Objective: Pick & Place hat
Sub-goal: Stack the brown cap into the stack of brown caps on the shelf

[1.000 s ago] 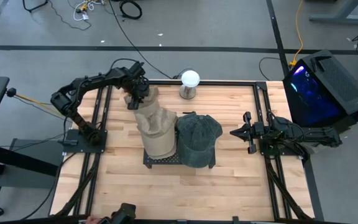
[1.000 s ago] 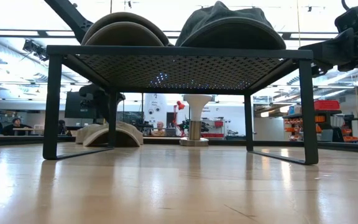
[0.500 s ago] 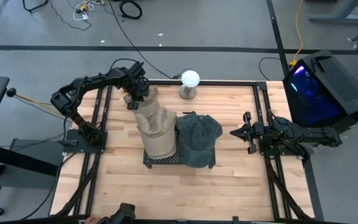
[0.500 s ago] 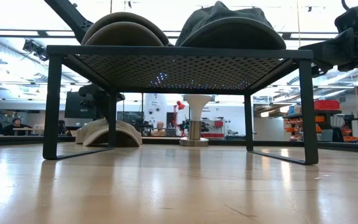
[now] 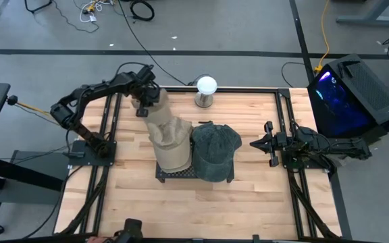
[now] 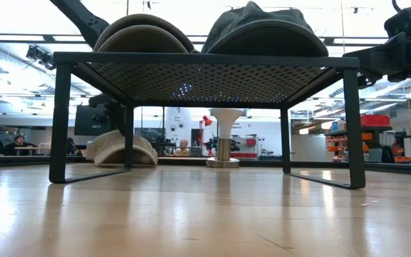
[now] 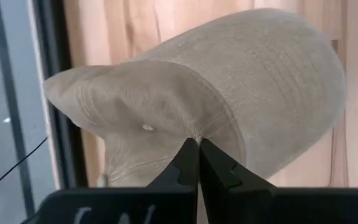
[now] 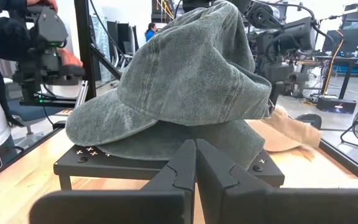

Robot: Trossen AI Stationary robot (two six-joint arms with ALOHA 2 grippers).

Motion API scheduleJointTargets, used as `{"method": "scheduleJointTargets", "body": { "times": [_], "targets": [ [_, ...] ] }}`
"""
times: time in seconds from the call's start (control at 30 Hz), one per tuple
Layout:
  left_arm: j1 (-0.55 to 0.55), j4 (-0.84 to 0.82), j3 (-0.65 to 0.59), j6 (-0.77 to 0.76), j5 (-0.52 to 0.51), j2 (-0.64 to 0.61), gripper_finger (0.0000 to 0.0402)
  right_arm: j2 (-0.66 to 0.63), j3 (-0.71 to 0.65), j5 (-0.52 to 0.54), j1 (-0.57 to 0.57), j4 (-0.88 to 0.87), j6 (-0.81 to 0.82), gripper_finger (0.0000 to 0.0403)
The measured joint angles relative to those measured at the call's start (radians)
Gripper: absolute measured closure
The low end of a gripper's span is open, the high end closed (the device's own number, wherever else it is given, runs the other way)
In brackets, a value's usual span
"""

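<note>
We judge the task to be partly complete: the rack (image 5: 194, 174) already carries caps, and one more is in transit.

Nearest the front edge of the bench (image 5: 248, 196) stands the black perforated rack. It holds two stacks side by side: tan caps (image 5: 169, 145) on the left arm's side and grey-green denim caps (image 5: 215, 150) on the right arm's side. In the low view both stacks rest on the mesh deck, brims overhanging it.

At mid-depth, beside the rack, the right pincer (image 5: 267, 143) waits above the bench top, pointing at the denim stack. The right wrist view shows its fingers together with nothing between them.

Farther back, the left pincer (image 5: 142, 102) is clamped on the tan cap (image 5: 155, 108) in hand. The left wrist view shows the fingers (image 7: 185, 163) pressed together on the fabric just below the brim. In the low view this cap sits close to the bench surface behind the rack; we cannot tell whether it touches.

Beyond it, near the back edge, a white ball-topped stand (image 5: 206, 91) remains bare.

What is left, in our judgement: carry the held cap to its destination and let go. The pictures do not show which destination is intended.
</note>
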Motion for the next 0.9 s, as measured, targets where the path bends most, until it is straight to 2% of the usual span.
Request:
{"method": "scheduleJointTargets", "body": {
  "times": [0.23,0.5,0.67,0.9],
  "targets": [
    [0.005,-0.045,0.000,-0.001,-0.067,-0.071,0.0400,0.000,0.000,0.000,0.000,0.000,0.000,0.0388],
    [0.006,-0.045,0.027,-0.014,-0.077,-0.165,0.0400,0.000,0.000,0.000,0.000,0.000,0.000,0.0388],
    [0.011,-0.090,0.115,-0.028,-0.112,-0.196,0.0400,0.000,0.000,0.000,0.000,0.000,0.000,0.0388],
    [0.010,-0.182,0.306,-0.053,-0.113,-0.198,0.0401,0.000,0.000,0.000,0.000,0.000,0.000,0.0388]
  ]
}}
